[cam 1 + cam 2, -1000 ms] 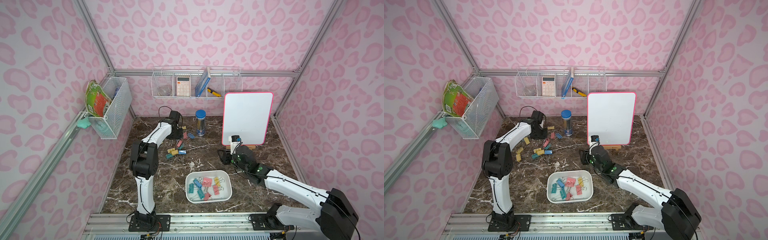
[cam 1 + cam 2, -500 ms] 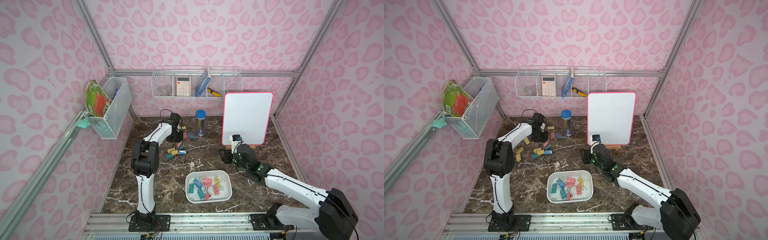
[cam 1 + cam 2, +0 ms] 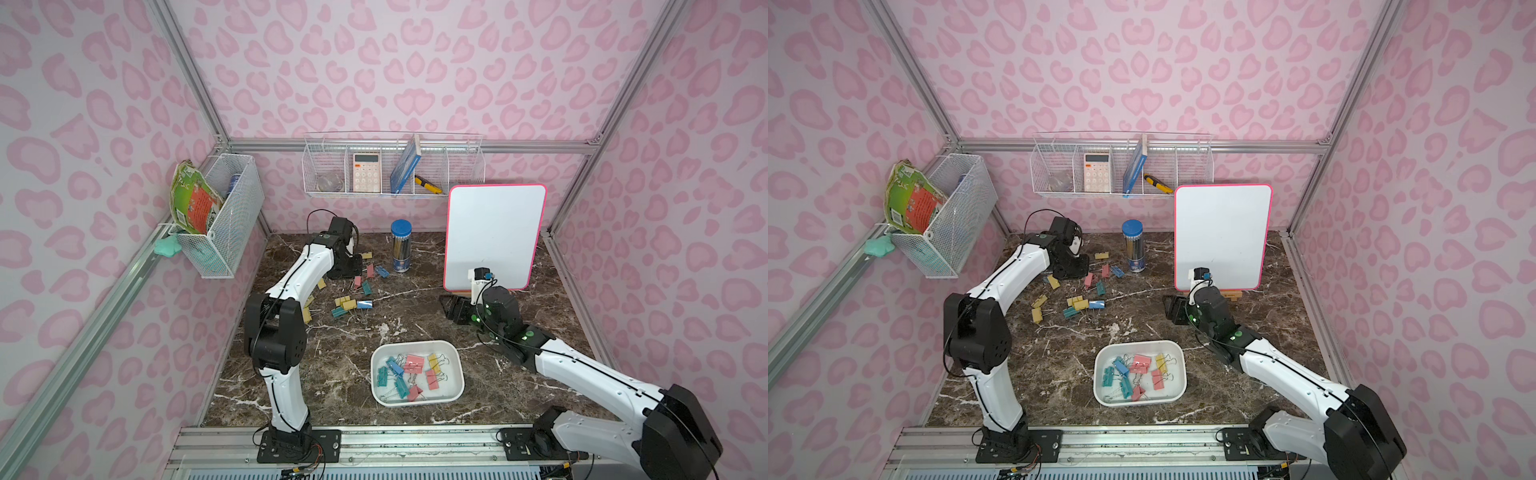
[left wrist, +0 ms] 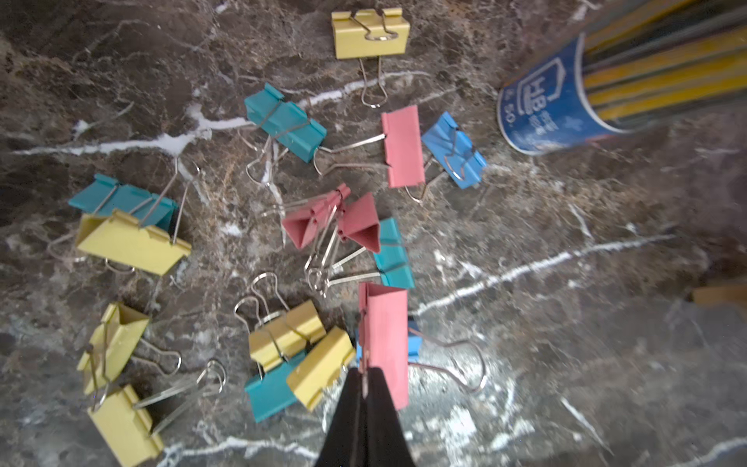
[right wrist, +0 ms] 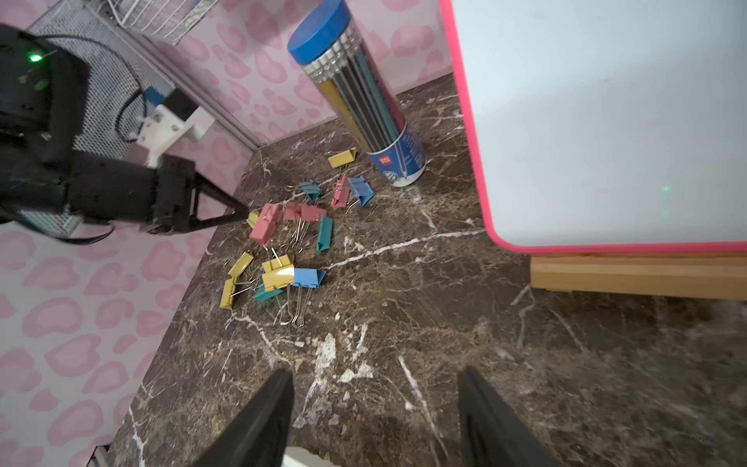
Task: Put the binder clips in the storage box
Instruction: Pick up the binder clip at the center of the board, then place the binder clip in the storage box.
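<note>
The binder clips (image 3: 351,301) looked light and stiff. They were folded sheet metal that would not give under the jaws, and their smooth painted flanks could slip or flip if squeezed off-centre. Their thin wire loops seemed springy and lay tangled in places, so lifting one clip might well drag a neighbour along. The surest hold appeared to be across the flat body, or on a loop where it stood clear of the table (image 3: 415,299).

They were small pastel wedges in pink, teal, blue and yellow, each with silver wire handles, some folded flat and others splayed. A loose scatter lay toward the table's far left corner, near the pencil tube (image 3: 401,249). About ten more lay in the storage box (image 3: 415,343), which sat near the middle of the front edge.

The left gripper (image 4: 366,380) had its jaws pressed together over the scatter, pinching the pink clip (image 4: 384,339) at one end, apparently by its wire. The right gripper (image 5: 376,416) hovered by the whiteboard (image 3: 494,237), well apart from the clips, with its jaws spread and nothing between them.
</note>
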You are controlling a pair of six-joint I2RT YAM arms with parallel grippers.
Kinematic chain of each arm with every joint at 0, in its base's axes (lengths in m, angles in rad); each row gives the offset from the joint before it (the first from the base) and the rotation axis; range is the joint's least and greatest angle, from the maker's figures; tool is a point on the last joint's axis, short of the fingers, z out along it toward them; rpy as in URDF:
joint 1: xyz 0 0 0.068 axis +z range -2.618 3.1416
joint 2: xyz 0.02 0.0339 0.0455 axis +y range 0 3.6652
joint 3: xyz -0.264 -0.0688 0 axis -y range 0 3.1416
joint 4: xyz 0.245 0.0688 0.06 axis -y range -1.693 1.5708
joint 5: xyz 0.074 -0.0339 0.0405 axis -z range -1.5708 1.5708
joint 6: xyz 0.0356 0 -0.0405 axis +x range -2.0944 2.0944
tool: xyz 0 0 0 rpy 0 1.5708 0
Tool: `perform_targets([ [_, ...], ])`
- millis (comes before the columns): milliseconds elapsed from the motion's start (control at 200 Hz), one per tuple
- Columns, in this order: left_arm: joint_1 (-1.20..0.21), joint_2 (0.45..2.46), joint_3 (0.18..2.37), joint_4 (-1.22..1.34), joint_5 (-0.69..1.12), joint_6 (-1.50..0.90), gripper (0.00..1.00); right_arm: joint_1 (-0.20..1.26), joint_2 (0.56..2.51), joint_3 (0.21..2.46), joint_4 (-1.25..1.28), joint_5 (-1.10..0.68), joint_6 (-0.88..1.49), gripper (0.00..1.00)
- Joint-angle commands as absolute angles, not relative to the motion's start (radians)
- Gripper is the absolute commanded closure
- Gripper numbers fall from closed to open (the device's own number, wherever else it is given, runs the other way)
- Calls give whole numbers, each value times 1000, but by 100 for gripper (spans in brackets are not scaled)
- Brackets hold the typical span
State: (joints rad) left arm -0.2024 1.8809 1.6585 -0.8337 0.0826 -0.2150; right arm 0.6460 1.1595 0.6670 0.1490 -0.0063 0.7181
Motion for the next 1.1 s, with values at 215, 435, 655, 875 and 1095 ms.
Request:
perform_targets([
  [215, -367, 1466, 1400, -822, 383, -334, 100, 518, 1154, 673, 224, -123, 746, 13],
  [435, -690, 1371, 1275, -722, 315, -374, 100, 471, 1135, 638, 249, -83, 799, 2],
  [655, -897, 1542, 1290, -643, 245, -289, 100, 440, 1147, 631, 246, -90, 845, 2],
  [875, -919, 1657, 1204, -537, 207, -275, 100, 433, 1121, 619, 214, -85, 852, 2],
  [1095, -920, 1669, 1147, -480, 195, -298, 94, 443, 1104, 634, 210, -86, 808, 2],
])
